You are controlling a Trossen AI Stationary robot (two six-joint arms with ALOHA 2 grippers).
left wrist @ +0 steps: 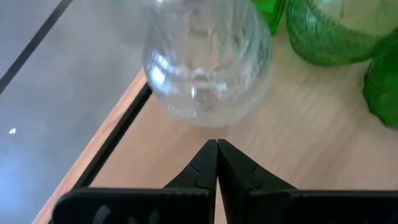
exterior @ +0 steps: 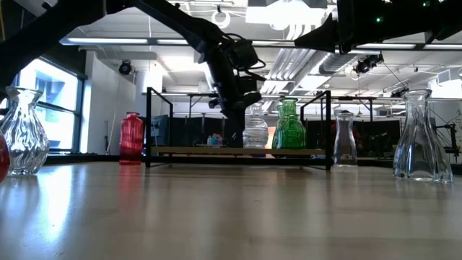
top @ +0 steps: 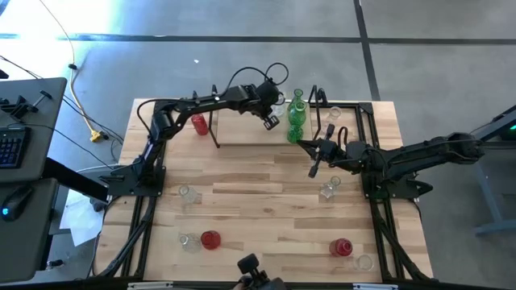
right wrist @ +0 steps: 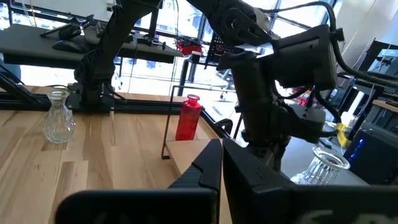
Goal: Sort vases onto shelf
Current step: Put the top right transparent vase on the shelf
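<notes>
With both grippers closed and empty, the clear vase (left wrist: 208, 62) could be toppled off the shelf (top: 250, 133) if nudged by the left gripper (left wrist: 217, 163).

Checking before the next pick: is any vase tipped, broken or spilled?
Nothing stands out. The clear vase and green vases stand upright on the shelf; the red vase stands upright beside it.

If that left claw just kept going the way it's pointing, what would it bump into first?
Most likely the clear vase. In its wrist view the left gripper, fingers shut and empty, points straight at that vase's round belly on the shelf, with green vases just beside it. How much gap remains is hard to judge.
</notes>
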